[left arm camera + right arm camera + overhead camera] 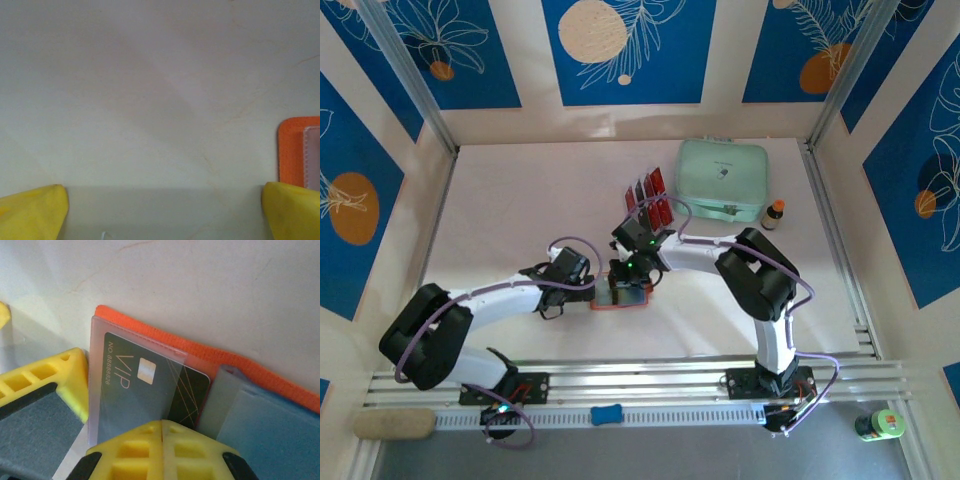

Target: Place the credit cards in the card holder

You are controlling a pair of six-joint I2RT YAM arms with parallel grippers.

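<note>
The orange card holder [620,296] lies open on the table between the two arms; its corner [289,150] shows just beyond my left gripper's right fingertip. A black VIP credit card [135,390] sits mostly inside a clear sleeve of the card holder [235,362]. My right gripper [162,424] is shut, its joined tips most likely pinching the near edge of the card and its sleeve. My left gripper [162,215] is open wide over bare table at the holder's left side, holding nothing. More red and black credit cards [648,198] stand in a clear rack behind.
A mint-green case [722,180] sits at the back right with a small brown bottle [774,213] beside it. A finger [42,405] of the left gripper lies close to the holder's left side. A green-capped bottle [880,424] and a beige block [393,424] lie off the near rail.
</note>
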